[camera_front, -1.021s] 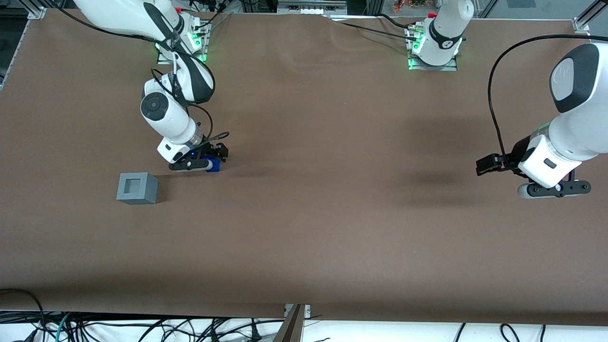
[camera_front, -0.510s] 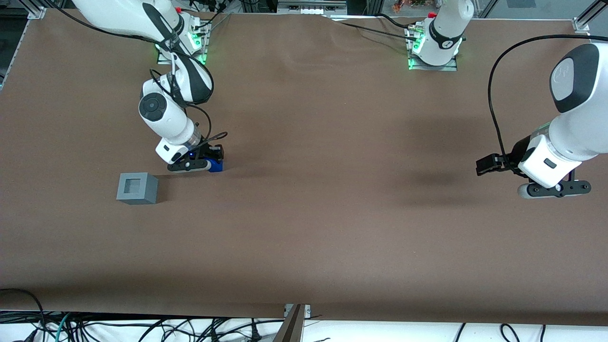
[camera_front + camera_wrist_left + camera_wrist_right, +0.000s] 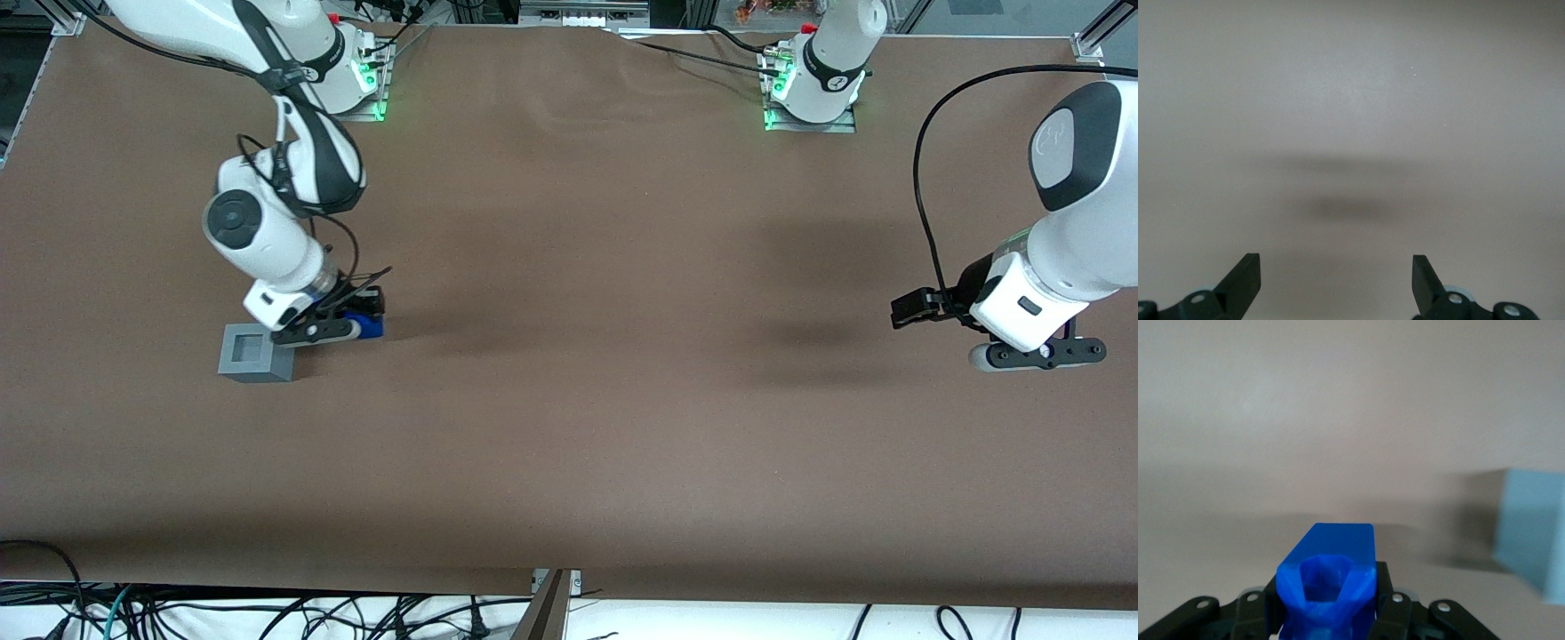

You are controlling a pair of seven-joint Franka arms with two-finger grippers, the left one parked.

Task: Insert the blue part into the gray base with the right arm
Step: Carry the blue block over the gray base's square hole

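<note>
Left-centre of front view: gripper [image 3: 342, 327] pinching blue part [image 3: 366, 325], raised just beside gray base [image 3: 256, 353], base on table [image 3: 587, 373]. Right wrist view: fingers [image 3: 1395, 613] clamp part [image 3: 1329, 577]; base [image 3: 1531, 533] near, apart.

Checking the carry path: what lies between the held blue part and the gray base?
Nothing: in the right wrist view only bare table separates the blue part, clamped in the gripper, from the gray base.

You see the pincer [image 3: 1328, 613] clamped on the blue part [image 3: 1329, 577], its black fingers [image 3: 1395, 610] pressing both sides. Off to one side stands the gray base [image 3: 1531, 533] on the table [image 3: 1338, 407], apart from the part.
</note>
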